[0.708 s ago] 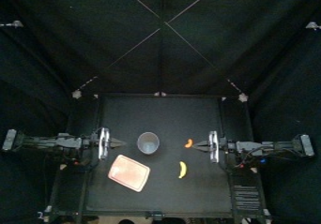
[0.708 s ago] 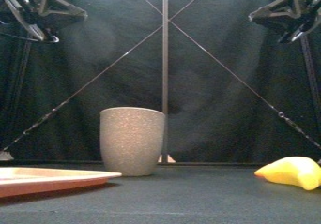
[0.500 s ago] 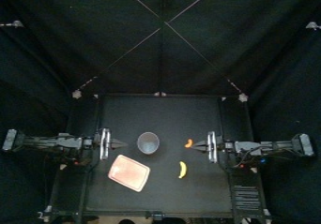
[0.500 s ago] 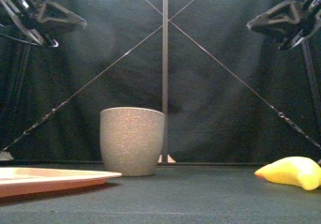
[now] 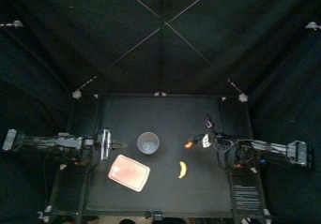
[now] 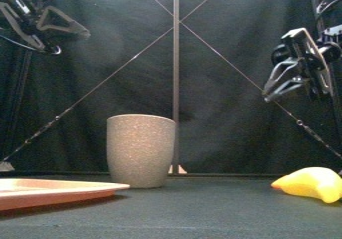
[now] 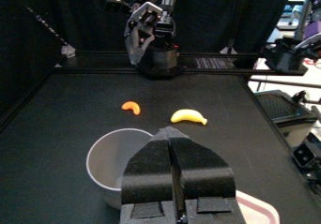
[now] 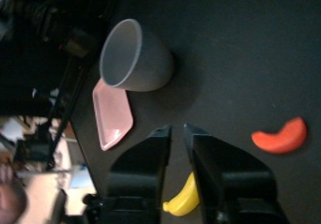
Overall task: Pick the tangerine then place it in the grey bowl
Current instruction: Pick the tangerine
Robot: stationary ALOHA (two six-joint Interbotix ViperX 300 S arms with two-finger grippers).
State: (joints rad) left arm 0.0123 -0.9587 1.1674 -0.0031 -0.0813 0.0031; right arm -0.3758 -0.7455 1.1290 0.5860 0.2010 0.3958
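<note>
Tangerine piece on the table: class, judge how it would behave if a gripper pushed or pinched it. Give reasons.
The tangerine piece is a flat-lying crescent, so it probably will not roll. It looks small and likely light, so a push would probably slide or spin it across the table. Its tapering ends may slip from a pinch.

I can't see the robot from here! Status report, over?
Left gripper shut, parked left. Right gripper slightly open, hovering high near tangerine. Tangerine lying loose beside grey bowl. Path clear; banana off aside.
</note>
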